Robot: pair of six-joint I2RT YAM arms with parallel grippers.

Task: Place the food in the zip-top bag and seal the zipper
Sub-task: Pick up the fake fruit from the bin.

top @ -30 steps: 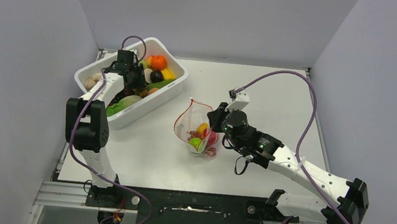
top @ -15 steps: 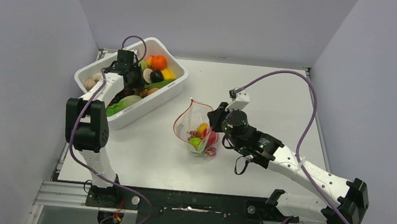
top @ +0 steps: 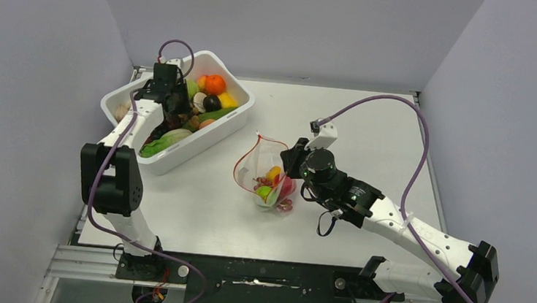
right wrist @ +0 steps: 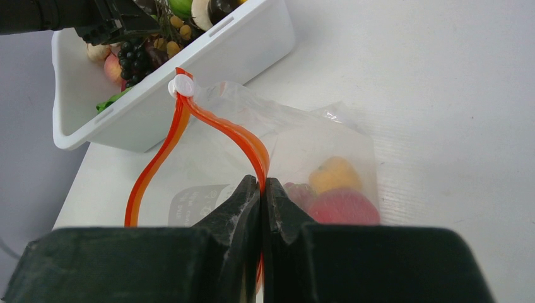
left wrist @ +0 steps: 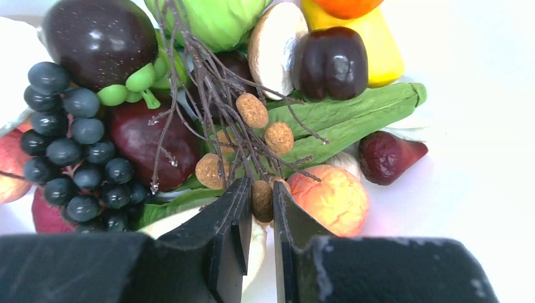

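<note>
We are in a robotics lab cell: plain lilac walls [top: 38, 65] box in a white counter [top: 370, 131], and a left arm [top: 111, 182] and right arm [top: 399, 221], both cabled, stand bolted to a near aluminium rail [top: 94, 262].

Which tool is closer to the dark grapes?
Left. The left tool grips a brown berry beside the grapes in the white bin; the right tool pinches the zipper, outside it.

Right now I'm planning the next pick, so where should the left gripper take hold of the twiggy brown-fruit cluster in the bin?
Probably the bundled twigs of the brown-fruit cluster, from above: fruits sit on thin stems. The left gripper pinches only one fruit.
</note>
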